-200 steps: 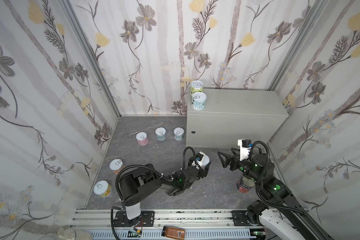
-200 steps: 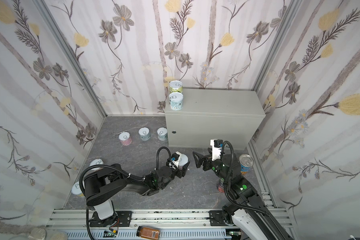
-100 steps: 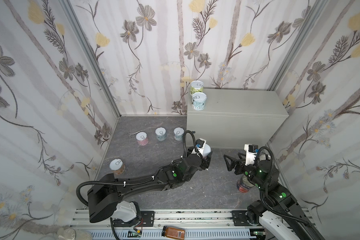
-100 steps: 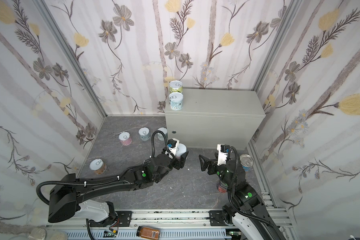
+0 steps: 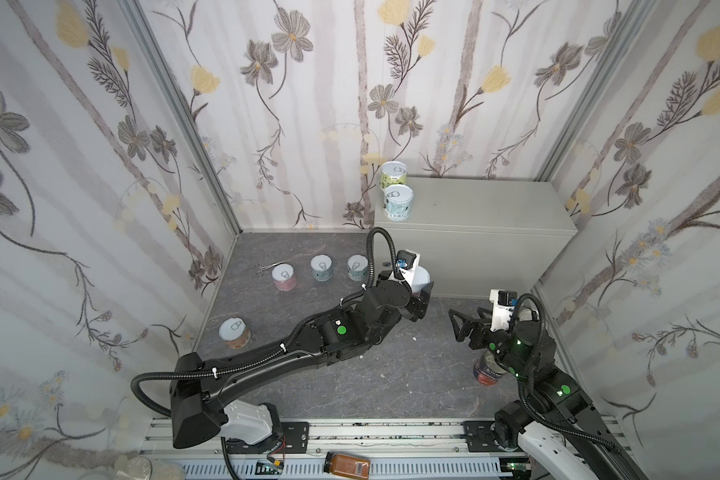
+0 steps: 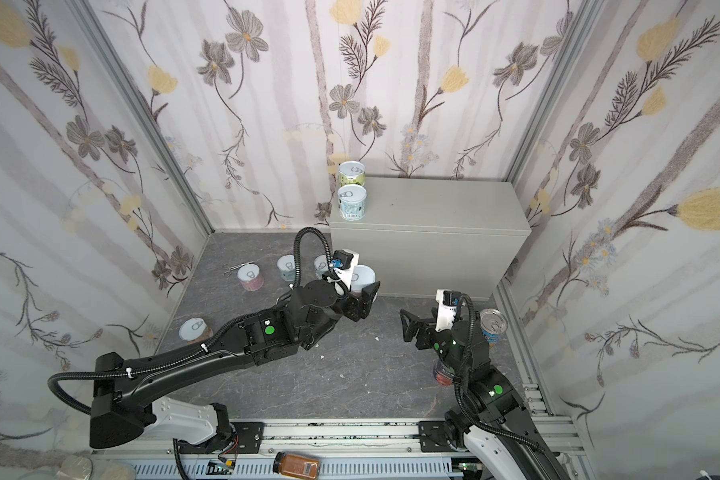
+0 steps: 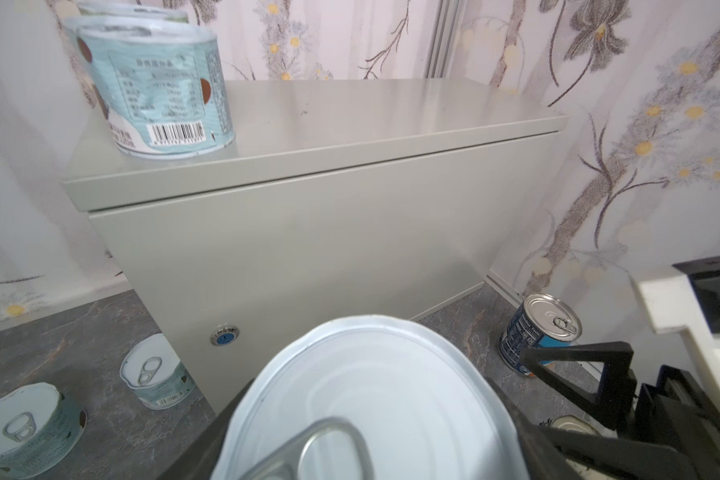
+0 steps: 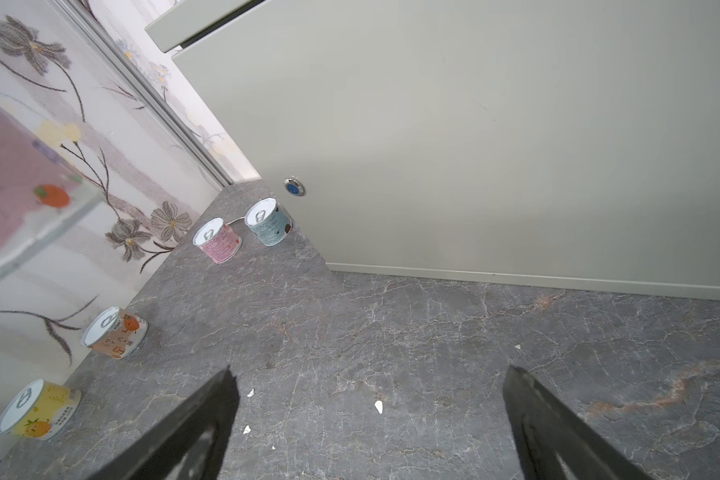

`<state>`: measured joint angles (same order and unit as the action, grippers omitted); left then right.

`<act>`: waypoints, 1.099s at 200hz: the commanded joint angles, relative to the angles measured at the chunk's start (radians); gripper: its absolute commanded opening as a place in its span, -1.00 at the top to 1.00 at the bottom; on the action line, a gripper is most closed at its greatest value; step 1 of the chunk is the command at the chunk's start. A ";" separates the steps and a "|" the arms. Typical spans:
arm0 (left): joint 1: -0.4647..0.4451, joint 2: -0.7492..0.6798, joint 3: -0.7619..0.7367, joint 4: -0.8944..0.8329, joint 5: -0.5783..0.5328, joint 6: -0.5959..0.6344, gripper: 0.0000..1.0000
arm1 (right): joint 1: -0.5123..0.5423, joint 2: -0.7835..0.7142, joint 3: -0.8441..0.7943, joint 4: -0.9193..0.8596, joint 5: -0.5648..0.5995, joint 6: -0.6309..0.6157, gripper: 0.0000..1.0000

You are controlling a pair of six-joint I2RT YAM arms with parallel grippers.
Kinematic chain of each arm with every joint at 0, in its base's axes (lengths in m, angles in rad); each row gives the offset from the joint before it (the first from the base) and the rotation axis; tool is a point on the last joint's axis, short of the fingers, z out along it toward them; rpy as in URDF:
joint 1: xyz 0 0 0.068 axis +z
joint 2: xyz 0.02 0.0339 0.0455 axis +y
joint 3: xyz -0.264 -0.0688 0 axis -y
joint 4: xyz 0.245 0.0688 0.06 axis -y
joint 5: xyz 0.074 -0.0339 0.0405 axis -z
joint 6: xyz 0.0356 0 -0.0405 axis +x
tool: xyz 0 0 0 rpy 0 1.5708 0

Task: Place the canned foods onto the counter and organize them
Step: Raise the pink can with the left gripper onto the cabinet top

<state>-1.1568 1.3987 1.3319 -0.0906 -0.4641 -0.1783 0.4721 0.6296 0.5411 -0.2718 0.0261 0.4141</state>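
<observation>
left gripper (image 5: 421, 291): clamped on can (image 6: 363, 275), in front of counter (image 5: 474, 208) | right gripper (image 8: 366, 374): spread wide, empty, above floor (image 8: 391, 324)

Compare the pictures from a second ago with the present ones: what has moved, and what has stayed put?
The left hand, shut on the lifted can, carried it forward toward the counter as its arm stretched out. The right hand, open and empty, drew back slightly. The green can and blue can on the counter and the pink can on the floor stayed put.
</observation>
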 commanded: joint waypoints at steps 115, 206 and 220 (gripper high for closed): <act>0.005 0.439 0.717 -0.136 -0.009 0.226 -0.40 | 0.002 0.009 -0.012 0.023 0.002 0.004 -0.99; 0.104 0.762 1.180 -0.218 0.067 0.254 -0.39 | 0.003 0.015 -0.028 0.050 -0.064 0.003 -0.99; 0.120 0.792 1.215 -0.215 0.068 0.255 -0.39 | 0.002 0.023 -0.029 0.058 -0.077 0.005 -1.00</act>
<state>-1.0595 2.1490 2.4893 -0.3485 -0.4129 0.0559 0.4728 0.6395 0.5159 -0.2619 -0.0105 0.4145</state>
